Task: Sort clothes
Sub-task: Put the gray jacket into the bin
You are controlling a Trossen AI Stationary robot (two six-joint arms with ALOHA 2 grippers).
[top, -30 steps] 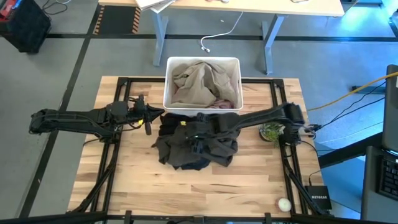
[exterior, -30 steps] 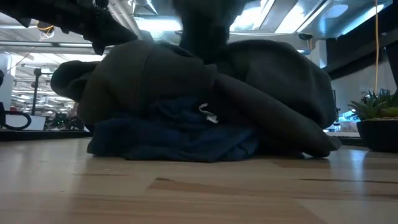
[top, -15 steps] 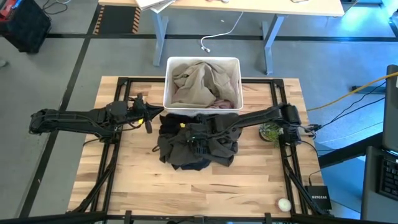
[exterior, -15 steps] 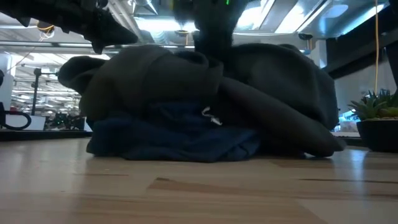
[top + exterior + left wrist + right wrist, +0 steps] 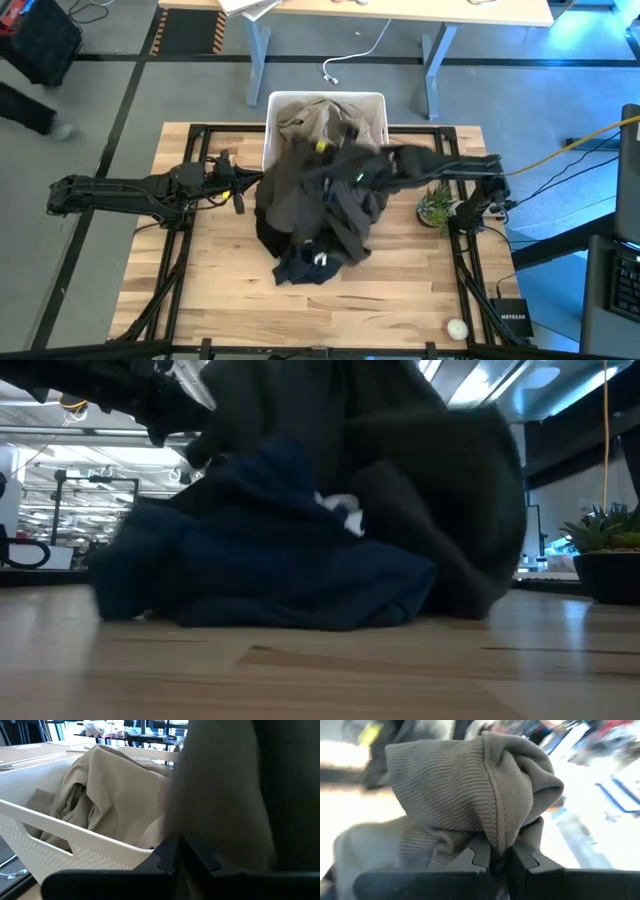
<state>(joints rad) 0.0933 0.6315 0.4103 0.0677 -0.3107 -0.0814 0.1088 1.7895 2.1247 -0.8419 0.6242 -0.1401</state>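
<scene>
My right gripper (image 5: 318, 165) is raised near the white bin's (image 5: 272, 130) near wall, shut on a dark olive-grey garment (image 5: 330, 205) that hangs from it. Its ribbed cloth (image 5: 470, 790) fills the right wrist view. A navy garment (image 5: 303, 264) with a white drawstring (image 5: 340, 512) lies partly under the hanging cloth on the table. A beige garment (image 5: 105, 795) lies bunched inside the bin. My left gripper (image 5: 243, 192) waits shut at the bin's near left corner, with the dark cloth hanging close in front of it (image 5: 180, 857). My right gripper pinches a bunched fold of the olive-grey garment's ribbed cloth (image 5: 496, 842) between its two fingers, several layers together. The garment hangs below the gripper in slack folds, and its lower part (image 5: 470, 585) still rests on the table and on the navy garment.
A small potted plant (image 5: 437, 210) stands at the table's right side near the right arm's base. A small white object (image 5: 457, 327) and a black box (image 5: 511, 322) sit at the near right corner. Bare wood lies along the near edge.
My right gripper has taken hold of the olive-grey garment and gone up and toward the far edge, to the bin. The garment has been drawn up out of the pile, its lower part trailing. The navy garment underneath has been uncovered and dragged a little.
</scene>
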